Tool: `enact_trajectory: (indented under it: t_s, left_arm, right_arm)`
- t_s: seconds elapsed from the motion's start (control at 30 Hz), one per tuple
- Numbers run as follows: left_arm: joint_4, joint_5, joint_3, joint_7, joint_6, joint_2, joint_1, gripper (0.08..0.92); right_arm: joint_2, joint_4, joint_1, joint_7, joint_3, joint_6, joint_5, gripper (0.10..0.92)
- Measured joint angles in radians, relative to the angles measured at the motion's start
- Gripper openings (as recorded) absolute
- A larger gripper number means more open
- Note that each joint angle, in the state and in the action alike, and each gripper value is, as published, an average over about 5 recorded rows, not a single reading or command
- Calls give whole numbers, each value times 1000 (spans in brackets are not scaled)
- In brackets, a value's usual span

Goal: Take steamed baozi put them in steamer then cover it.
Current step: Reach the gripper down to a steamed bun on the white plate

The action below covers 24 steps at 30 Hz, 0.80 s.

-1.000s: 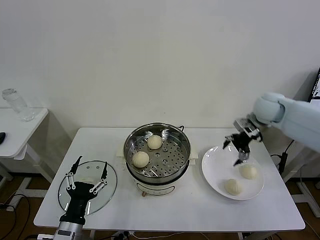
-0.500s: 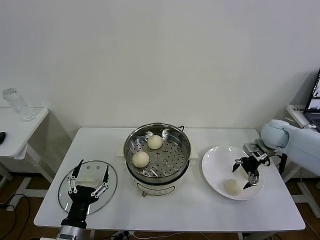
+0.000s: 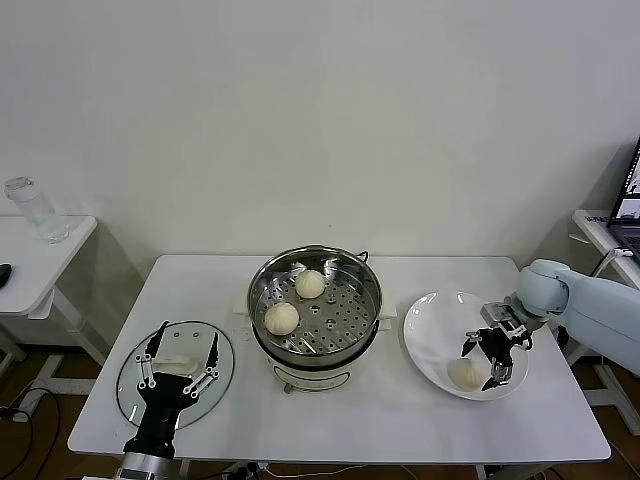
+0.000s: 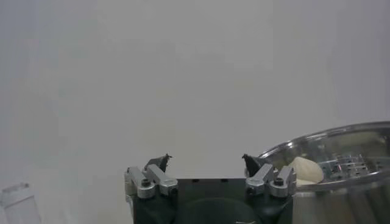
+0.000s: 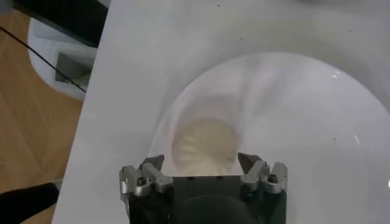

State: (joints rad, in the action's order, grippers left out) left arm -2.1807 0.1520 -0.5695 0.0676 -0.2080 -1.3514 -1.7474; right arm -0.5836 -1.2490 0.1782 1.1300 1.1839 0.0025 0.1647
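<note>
- Cream-white steamed baozi: two lie in the steamer (image 3: 314, 300), one visible on the white plate (image 3: 430, 345).
- Right gripper (image 3: 487, 361), jaws wide, straddles a plate bun (image 5: 204, 146); next it likely closes and lifts.
- Left gripper (image 3: 180, 370), jaws spread, hangs above the cover (image 3: 175, 365).

Lab: bare wall (image 3: 320, 120), white table (image 3: 200, 290)

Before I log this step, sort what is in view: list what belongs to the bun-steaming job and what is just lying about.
Job:
- two baozi in the steamer
- baozi on the white plate, a second hidden under the open right gripper
- glass cover on the table, under the open left gripper

Lying about:
- clear jar on the side table
</note>
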Motion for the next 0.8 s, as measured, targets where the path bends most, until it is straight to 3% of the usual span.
enact_trajectory:
  t_s: [0.17,0.43,0.8]
  left_arm:
    - [2,0,5,0,0,-1,4,823]
    - [6,0,8,0,1,-2,8,823]
    - [5,-1,0,1,1,5,13,823]
  right_arm:
    - [-6,7,-4,-11,0,-3,0,799]
    - [-17,15,-7,-25,10,-7,4,659]
    - [-17,-20,63,0,13,11,10,628]
